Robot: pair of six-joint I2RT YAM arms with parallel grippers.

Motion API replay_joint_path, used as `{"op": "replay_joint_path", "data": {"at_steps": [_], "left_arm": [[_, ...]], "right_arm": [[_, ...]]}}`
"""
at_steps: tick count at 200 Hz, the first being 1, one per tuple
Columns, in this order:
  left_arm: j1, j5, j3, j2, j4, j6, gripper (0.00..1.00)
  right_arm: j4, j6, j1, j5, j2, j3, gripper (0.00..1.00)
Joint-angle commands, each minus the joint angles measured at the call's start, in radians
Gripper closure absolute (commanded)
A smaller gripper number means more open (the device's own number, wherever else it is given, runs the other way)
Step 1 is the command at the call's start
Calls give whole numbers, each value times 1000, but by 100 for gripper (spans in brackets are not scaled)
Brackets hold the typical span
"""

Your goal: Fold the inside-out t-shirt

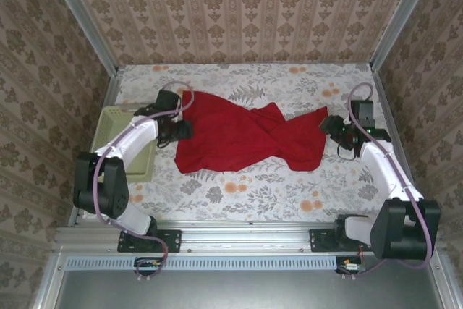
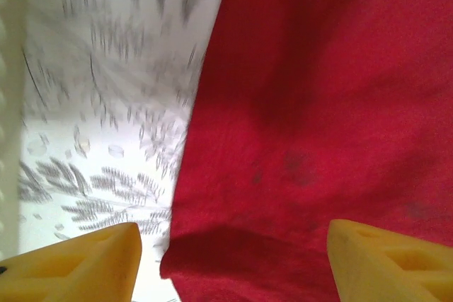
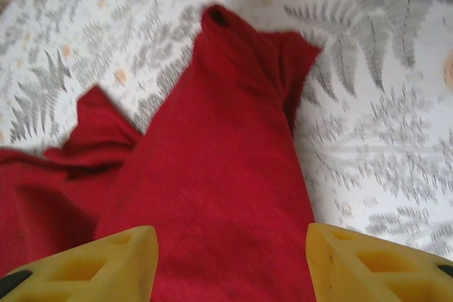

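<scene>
The left gripper (image 1: 176,129) and right gripper (image 1: 333,125) both have their fingers wide apart, holding nothing. The red t-shirt (image 1: 239,139) lies twisted, so I'd pull it flat first.

The inside-out t-shirt (image 1: 239,139), just ahead of the left pincer (image 2: 233,245) and the right pincer (image 3: 232,249), is soft red cloth, matt and faintly fuzzy. The fingers (image 2: 92,259) of both look like smooth yellow moulded plastic with a dull sheen. Under the pincers the desk (image 1: 289,193) has a flat, matt covering printed with leaves and flowers. On the left pincer's outer side, the basket (image 1: 108,132) is pale green plastic. Behind both, the rail (image 1: 239,240) is dull grey metal.
</scene>
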Motion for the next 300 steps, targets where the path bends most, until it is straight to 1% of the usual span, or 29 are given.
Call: {"op": "replay_joint_path", "data": {"at_steps": [1,27,50,64,77,95,101,111,123,148,157,181,190,220,225,231,234,247,271,287,300], "left_arm": [[7,-3,-71,2,98,-55,30],[6,8,-120,35,168,-58,32],[5,-6,-134,76,197,-51,40],[3,-1,-144,90,217,-50,46],[-1,3,-151,95,235,-47,50],[-1,28,-150,103,249,-32,62],[-1,33,-150,102,250,-31,66],[-1,43,-155,95,258,-28,74],[-1,52,-160,85,265,-27,81],[-2,69,-158,67,263,-27,96],[-3,76,-157,56,262,-27,100],[-4,82,-155,-6,244,-27,100],[-6,79,-152,-41,231,-28,100],[-12,38,-142,-181,183,-27,100],[-12,30,-143,-203,175,-28,100],[-12,22,-143,-227,169,-30,100],[-12,22,-144,-240,165,-30,100],[-13,17,-151,-281,162,-31,100],[-13,23,-156,-325,151,-32,100],[-13,27,-155,-345,144,-30,100],[-12,28,-154,-363,141,-30,100]], "right_arm": [[-16,34,1,-13,-48,-76,41],[23,69,2,-39,-41,-151,42],[77,106,18,-82,-9,-195,43],[91,106,42,-82,13,-198,48],[97,100,60,-73,27,-191,57],[70,75,75,-20,36,-163,80],[59,64,80,-1,32,-154,85],[45,54,87,29,23,-138,93],[25,39,97,55,13,-115,100],[-24,12,119,113,4,-64,100],[-37,5,127,128,-2,-48,100],[-78,-21,152,171,-12,4,100],[-119,-29,160,190,-16,21,100],[-153,-26,167,210,-1,23,100],[-150,-21,167,206,3,12,94],[-139,-14,164,198,4,-5,83],[-133,-10,161,191,8,-14,79],[-90,8,150,143,22,-58,70],[7,39,146,63,64,-114,59],[38,45,146,29,109,-120,58],[36,41,146,38,141,-113,59]]}}
